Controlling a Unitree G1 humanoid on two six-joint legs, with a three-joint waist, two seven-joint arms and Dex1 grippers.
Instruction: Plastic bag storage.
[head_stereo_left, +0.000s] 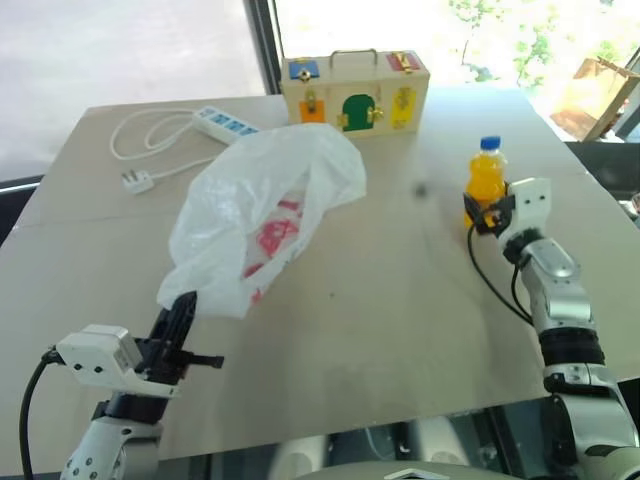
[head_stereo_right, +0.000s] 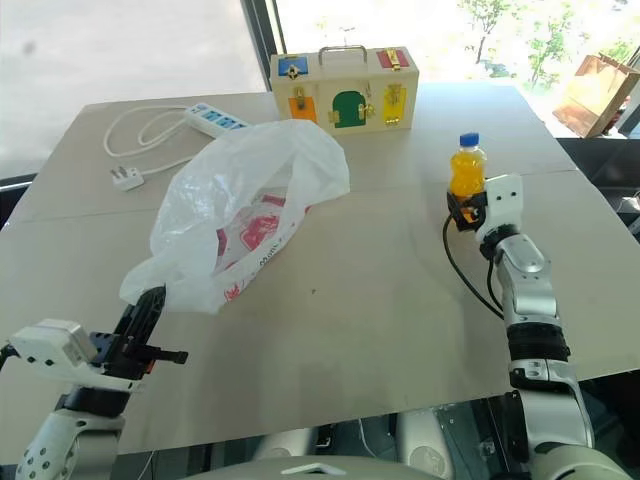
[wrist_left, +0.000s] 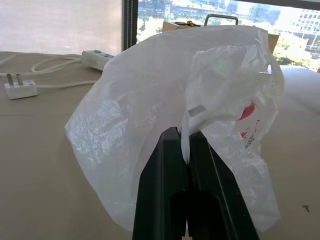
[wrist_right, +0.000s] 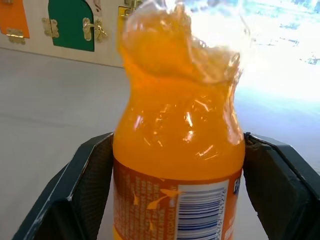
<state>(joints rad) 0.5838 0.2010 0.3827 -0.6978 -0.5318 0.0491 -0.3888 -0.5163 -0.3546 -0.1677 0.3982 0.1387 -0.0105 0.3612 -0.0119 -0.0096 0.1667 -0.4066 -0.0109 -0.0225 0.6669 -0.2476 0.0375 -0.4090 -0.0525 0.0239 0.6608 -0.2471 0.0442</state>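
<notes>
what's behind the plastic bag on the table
Behind the plastic bag stands a wooden box with coloured doors; a power strip lies beside it. The bag's folds hide its inside.

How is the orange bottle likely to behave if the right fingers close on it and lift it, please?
The bottle looks nearly full, so it is probably heavy for its size. Its smooth, glossy plastic may slip unless the right gripper squeezes firmly. Standing tall and narrow on the table, it could tip if nudged off-centre, and roll once down.
</notes>
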